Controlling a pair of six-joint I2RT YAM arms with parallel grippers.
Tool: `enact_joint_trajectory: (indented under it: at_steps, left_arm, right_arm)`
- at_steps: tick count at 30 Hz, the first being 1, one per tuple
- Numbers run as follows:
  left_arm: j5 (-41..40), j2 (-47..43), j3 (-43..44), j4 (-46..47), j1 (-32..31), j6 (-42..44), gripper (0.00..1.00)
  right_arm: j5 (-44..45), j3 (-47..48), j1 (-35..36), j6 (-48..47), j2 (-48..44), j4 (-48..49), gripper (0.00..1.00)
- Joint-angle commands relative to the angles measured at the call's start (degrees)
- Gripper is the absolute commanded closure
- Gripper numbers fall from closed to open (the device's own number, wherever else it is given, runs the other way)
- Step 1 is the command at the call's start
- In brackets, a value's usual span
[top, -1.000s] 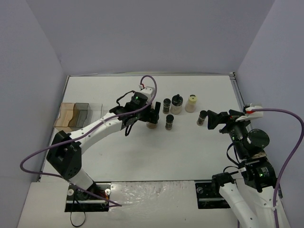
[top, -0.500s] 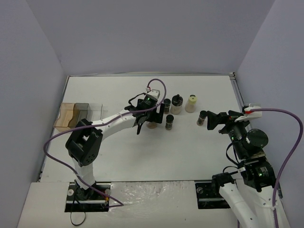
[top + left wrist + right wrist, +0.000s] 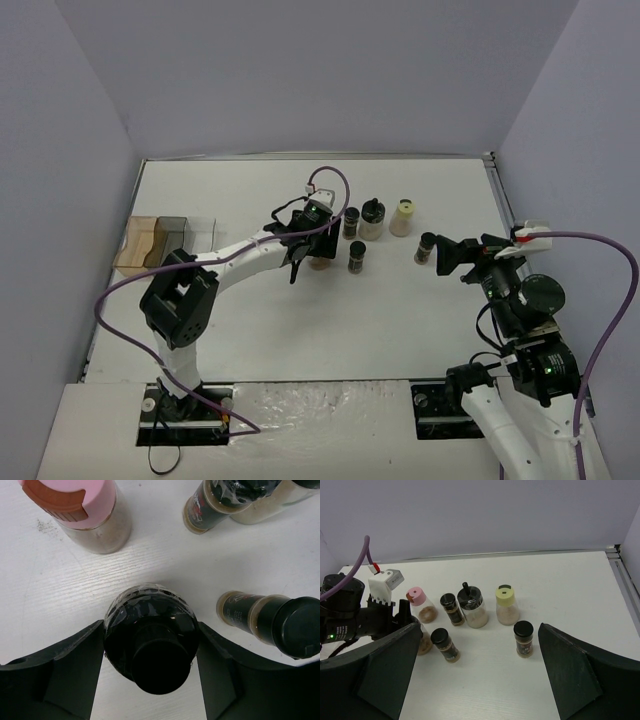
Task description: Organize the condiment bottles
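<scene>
Seen from the left wrist, my left gripper (image 3: 150, 628) is shut on a black-capped condiment bottle (image 3: 149, 611) standing on the table, with a jaw pressed against each side. A pink-capped bottle (image 3: 85, 510) and two black-capped ones (image 3: 215, 505) (image 3: 270, 622) stand close by. From above, the left gripper (image 3: 318, 248) sits at the left end of the bottle group. My right gripper (image 3: 479, 628) is open and empty. It faces a yellow-capped bottle (image 3: 506, 605), a knob-lidded one (image 3: 471, 605) and a black-capped one (image 3: 523, 638).
A clear compartmented tray (image 3: 165, 240) lies at the table's left edge. A metal rail (image 3: 505, 200) runs along the right edge. Purple cables loop over both arms. The right gripper (image 3: 455, 255) hovers just right of the nearest black-capped bottle (image 3: 426, 247).
My left arm swung right over the bottle and its jaws closed in from wide open until they met its sides. The right arm stayed put.
</scene>
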Motion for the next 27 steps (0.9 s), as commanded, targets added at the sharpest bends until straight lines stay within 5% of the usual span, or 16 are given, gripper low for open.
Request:
enact_joint_trajectory:
  at_steps: [1,4,10,18,27]
  left_arm:
    - [-3.52,-8.79,-0.04,0.1,-0.27,0.61,0.89]
    - [-5.04,-12.83,-1.66,-1.73,0.34,1.46,1.0]
    - [-5.5,-23.13,-3.78,-8.31,7.49,2.93,1.0]
    - [-3.57,-30.04,-0.5,-14.0,29.19,5.95,1.0]
    - [-0.1,-22.17,5.23,-11.04,51.3,5.73,1.0]
  right_arm:
    - [-0.7,-0.08,0.3,-0.67,-0.4,3.98,0.0]
    - [-0.95,0.01,0.31,-0.59,-0.55,4.06,0.0]
    - [-2.8,0.65,0.23,-0.01,0.38,4.07,0.0]
    - [-6.02,1.36,0.23,1.98,2.81,4.08,0.0]
    - [-8.3,0.84,0.23,2.96,4.3,4.66,0.0]
